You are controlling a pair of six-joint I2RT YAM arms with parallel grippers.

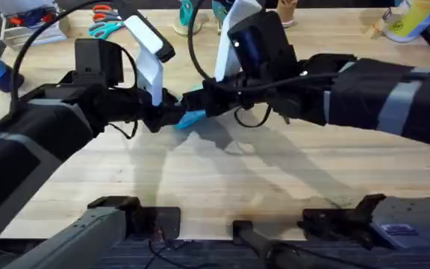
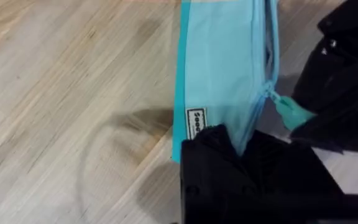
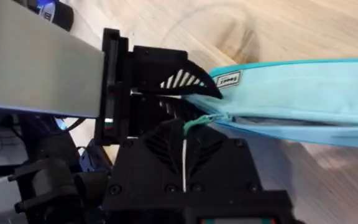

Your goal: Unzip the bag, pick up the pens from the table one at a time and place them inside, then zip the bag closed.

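At mid-table, left end effector (image 1: 157,113) grips the bag (image 2: 219,74); right end effector (image 1: 194,103) pinches its pull (image 2: 291,111).

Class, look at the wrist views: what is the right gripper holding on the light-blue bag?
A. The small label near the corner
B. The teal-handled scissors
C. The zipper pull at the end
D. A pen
C: in the right wrist view the right gripper is closed on the green zipper pull at the end of the bag, while the left gripper pinches the bag's corner.
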